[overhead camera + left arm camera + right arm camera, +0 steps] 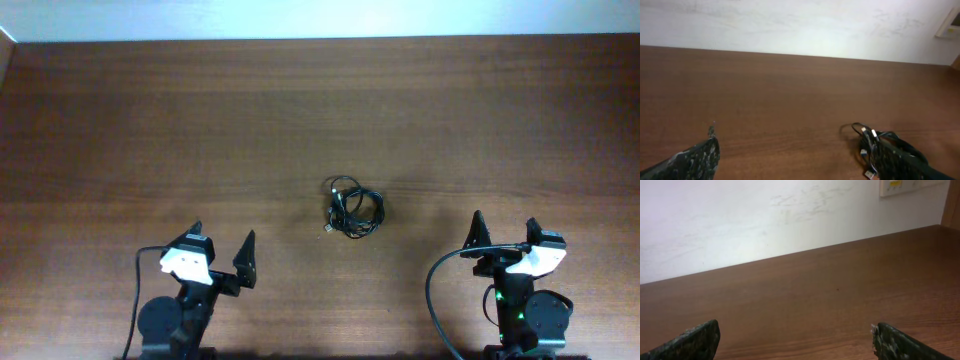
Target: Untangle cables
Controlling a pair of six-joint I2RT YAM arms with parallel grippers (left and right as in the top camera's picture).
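Observation:
The cables lie as one small black bunch of tangled loops near the middle of the wooden table, with a small plug end poking out at the lower left. My left gripper stands open at the near edge, left of and nearer than the bunch, touching nothing. My right gripper is open at the near right, also apart from the bunch. In the left wrist view the cables sit just beyond my right finger, which hides part of them. The right wrist view shows no cables between the fingers.
A pale wall runs along the table's far edge. A wall plate shows at the top right of the right wrist view. Thick black arm cables loop beside each arm base.

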